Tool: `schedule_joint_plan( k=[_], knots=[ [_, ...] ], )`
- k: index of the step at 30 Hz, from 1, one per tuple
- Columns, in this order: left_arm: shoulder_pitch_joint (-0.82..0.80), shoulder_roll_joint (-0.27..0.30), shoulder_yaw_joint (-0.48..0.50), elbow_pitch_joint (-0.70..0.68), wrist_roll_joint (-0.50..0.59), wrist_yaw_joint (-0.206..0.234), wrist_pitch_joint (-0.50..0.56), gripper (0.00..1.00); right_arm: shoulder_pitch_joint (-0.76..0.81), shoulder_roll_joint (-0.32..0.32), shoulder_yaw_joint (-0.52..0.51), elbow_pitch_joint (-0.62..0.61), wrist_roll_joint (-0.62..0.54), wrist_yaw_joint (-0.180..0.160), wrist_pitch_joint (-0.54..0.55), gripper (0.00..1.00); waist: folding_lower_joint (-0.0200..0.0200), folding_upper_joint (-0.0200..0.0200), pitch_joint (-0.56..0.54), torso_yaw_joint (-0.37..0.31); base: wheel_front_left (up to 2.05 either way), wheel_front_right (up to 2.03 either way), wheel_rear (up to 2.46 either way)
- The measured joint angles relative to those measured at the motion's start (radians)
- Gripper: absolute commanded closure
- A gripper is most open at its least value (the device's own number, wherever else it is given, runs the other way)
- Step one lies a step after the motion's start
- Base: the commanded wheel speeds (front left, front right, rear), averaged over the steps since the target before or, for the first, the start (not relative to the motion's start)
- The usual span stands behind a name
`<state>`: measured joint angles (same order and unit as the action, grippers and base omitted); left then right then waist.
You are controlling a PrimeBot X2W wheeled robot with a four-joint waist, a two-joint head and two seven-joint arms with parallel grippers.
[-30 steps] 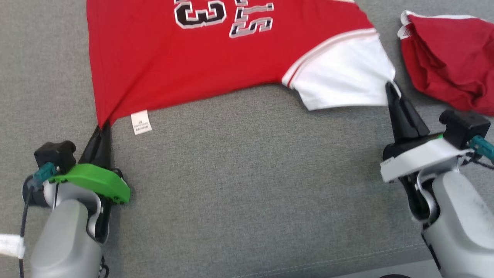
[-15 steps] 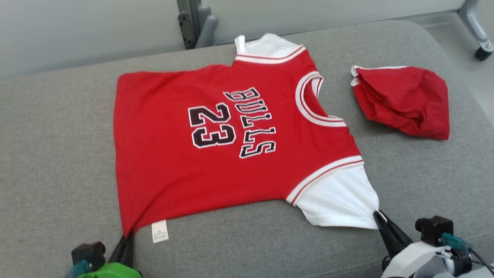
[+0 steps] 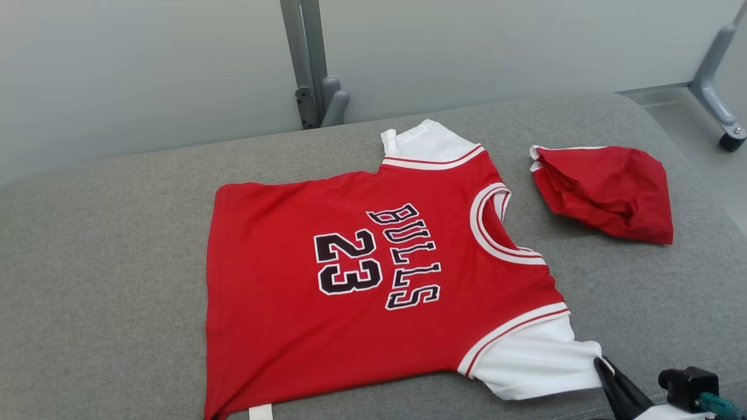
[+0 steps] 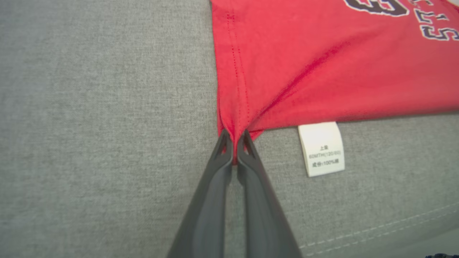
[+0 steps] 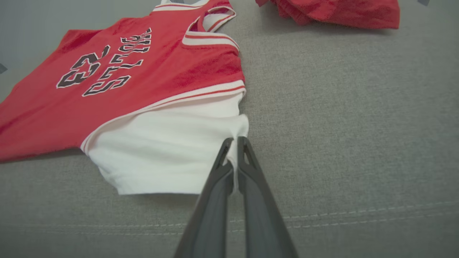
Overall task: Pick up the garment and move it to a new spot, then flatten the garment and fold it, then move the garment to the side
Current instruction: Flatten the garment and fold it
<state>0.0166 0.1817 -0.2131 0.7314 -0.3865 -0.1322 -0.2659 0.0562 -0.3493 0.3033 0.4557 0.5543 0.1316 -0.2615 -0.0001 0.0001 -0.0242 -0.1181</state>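
Two dark fingers of the left end effector (image 4: 235, 138) are clenching the red hem corner of the jersey (image 3: 274, 326), and creases are fanning out from the pinched point. The right end effector (image 5: 235, 143) is likewise clamping the corner of the white sleeve (image 5: 168, 157). The jersey is lying spread, print side up, on the grey cushion (image 3: 105, 280), its collar pointing toward the robot's right.

In the head view, the bottom edge is cutting off the hem corner, most of the care label (image 4: 321, 148), and the body of the right end effector. The label's small print is proving too fine to read in full. The far sleeve is showing only as a small white flap.

A second, crumpled red garment (image 3: 607, 189) is resting just beyond the collar, apart from the jersey. Behind the cushion, a grey metal post (image 3: 306, 64) is standing against the pale wall, and a castered leg (image 3: 715, 87) is entering at upper right.
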Motion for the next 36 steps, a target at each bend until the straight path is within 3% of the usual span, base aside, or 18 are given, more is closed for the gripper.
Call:
schedule_joint_plan(
  k=[6, 10, 18, 25, 36],
  knots=[
    [-0.002, -0.010, 0.045, -0.175, 0.014, 0.000, 0.001, 1.00, -0.064, 0.004, -0.084, -0.113, -0.039, 0.000, 0.000, 1.00, 0.0000, 0.0000, 0.020, 0.029, 0.00, 0.00, 0.00],
    [-0.059, -0.011, 0.029, -0.223, 0.028, 0.000, 0.001, 1.00, -0.146, 0.012, -0.091, -0.107, -0.073, 0.000, 0.000, 1.00, 0.0001, 0.0000, 0.042, 0.045, 0.00, 0.00, 0.00],
    [-0.227, -0.020, 0.002, -0.137, 0.061, 0.001, 0.001, 1.00, -0.362, 0.023, -0.098, 0.020, -0.133, 0.000, 0.000, 1.00, 0.0001, 0.0000, 0.115, 0.071, 0.00, 0.00, 0.00],
    [-0.326, -0.042, 0.050, -0.093, 0.083, 0.001, 0.001, 1.00, -0.506, 0.033, -0.051, 0.102, -0.159, 0.000, 0.000, 1.00, 0.0001, 0.0000, 0.187, 0.088, 0.00, 0.00, 0.00],
    [-0.416, -0.048, 0.034, -0.044, 0.107, 0.001, 0.001, 1.00, -0.620, 0.053, -0.041, 0.204, -0.192, 0.000, 0.000, 1.00, 0.0001, 0.0000, 0.273, 0.101, 0.00, 0.00, 0.00]
  ],
)
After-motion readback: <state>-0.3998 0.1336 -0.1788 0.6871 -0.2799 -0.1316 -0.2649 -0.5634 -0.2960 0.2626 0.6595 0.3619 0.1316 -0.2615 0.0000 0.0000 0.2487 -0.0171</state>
